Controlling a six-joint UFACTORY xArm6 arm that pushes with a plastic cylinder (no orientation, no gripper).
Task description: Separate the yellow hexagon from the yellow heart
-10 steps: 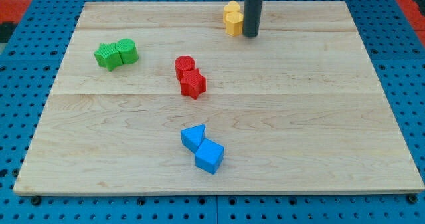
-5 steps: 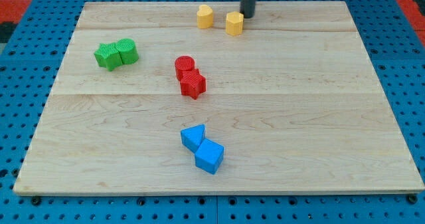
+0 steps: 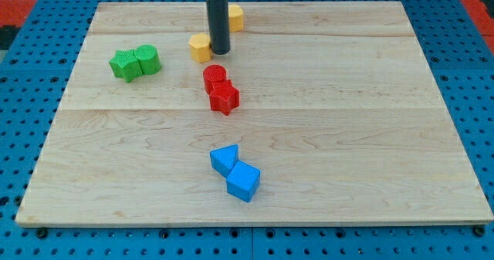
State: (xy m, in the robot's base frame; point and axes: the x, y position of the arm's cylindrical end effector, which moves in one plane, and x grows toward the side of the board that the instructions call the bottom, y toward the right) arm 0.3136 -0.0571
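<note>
Our arm carries no jaws, only a straight dark rod, so there is nothing to stand apart, together or clamped; all places here are given from my tip (image 3: 220, 52). My tip rests on the wooden board (image 3: 370, 136), near the view's top and a little to the view's left of the middle.

One yellow block (image 3: 201, 47) lies just at the view's left of my tip and seems to touch the rod. The other yellow block (image 3: 234, 17) lies toward the view's top and slightly to the view's right of my tip, partly hidden behind the rod. The two yellow blocks are apart, with the rod between them. We cannot tell which is the hexagon and which the heart.

Just below my tip stands the red cylinder (image 3: 215, 77), touching a second red block (image 3: 225, 99). Two green blocks (image 3: 134, 62) sit well to the view's left of my tip. Two blue blocks (image 3: 235, 173) lie far toward the view's bottom.
</note>
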